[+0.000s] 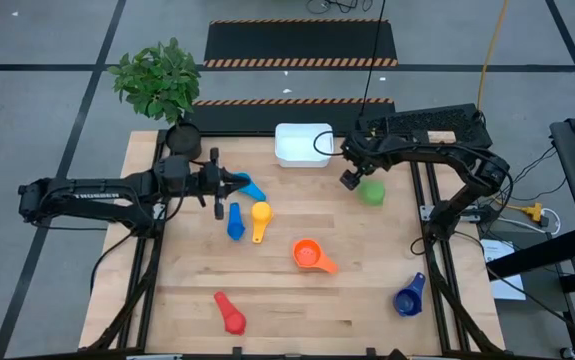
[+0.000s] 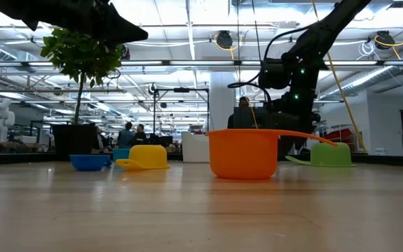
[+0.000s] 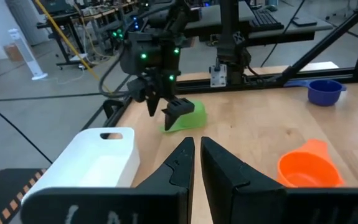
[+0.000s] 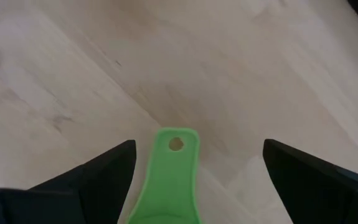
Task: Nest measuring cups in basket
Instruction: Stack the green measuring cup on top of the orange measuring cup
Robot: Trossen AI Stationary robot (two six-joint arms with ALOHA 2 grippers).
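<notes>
lettering reading "trossen" is seen along the left arm [image 1: 77,193], which is stretched level across the table [image 1: 367,300] toward its middle. the left claw [image 1: 229,182] is clenched with nothing gripped, beside the light blue cup [image 1: 252,188]. the right arm [image 1: 437,135] is bent down from the far right corner, its right claw [image 1: 352,180] spread wide and released over the handle of the green cup [image 1: 371,192], gripping nothing. the white basket [image 1: 302,145] is set at the far edge, near the green cup. blue, yellow, orange, red and dark blue cups are scattered on the table.
</notes>
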